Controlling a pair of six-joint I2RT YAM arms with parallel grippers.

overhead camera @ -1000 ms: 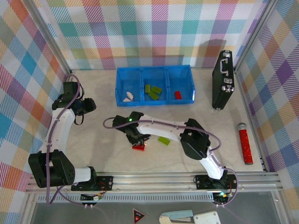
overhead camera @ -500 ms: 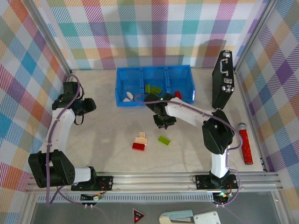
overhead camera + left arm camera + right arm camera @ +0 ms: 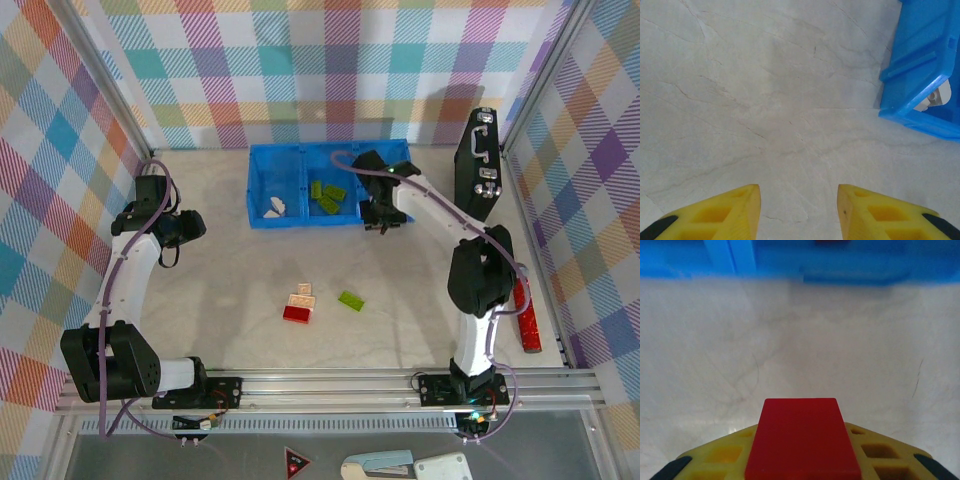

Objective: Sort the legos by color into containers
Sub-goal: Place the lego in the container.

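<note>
My right gripper (image 3: pixel 382 212) is at the front wall of the blue tray's (image 3: pixel 252 186) right-hand container. It is shut on a red lego (image 3: pixel 802 445), which sits between the yellow fingers (image 3: pixel 880 455) above bare table, with the tray (image 3: pixel 850 267) just ahead. The left container holds white legos (image 3: pixel 272 208) and the middle one holds green legos (image 3: pixel 327 196). A red lego (image 3: pixel 296 314), two cream ones (image 3: pixel 302 296) and a green one (image 3: pixel 350 299) lie on the table centre. My left gripper (image 3: pixel 186 228) (image 3: pixel 799 189) is open over bare table, left of the tray (image 3: pixel 920 65).
A black case (image 3: pixel 478 170) stands upright at the right wall. A red cylinder with a grey tip (image 3: pixel 524 310) lies by the right edge. Plaid walls close in three sides, and an aluminium rail (image 3: pixel 320 385) runs along the near edge.
My right arm has lifted a red lego from the pile at the table centre and carried it back and right to the tray's right end. The left arm has not moved.
</note>
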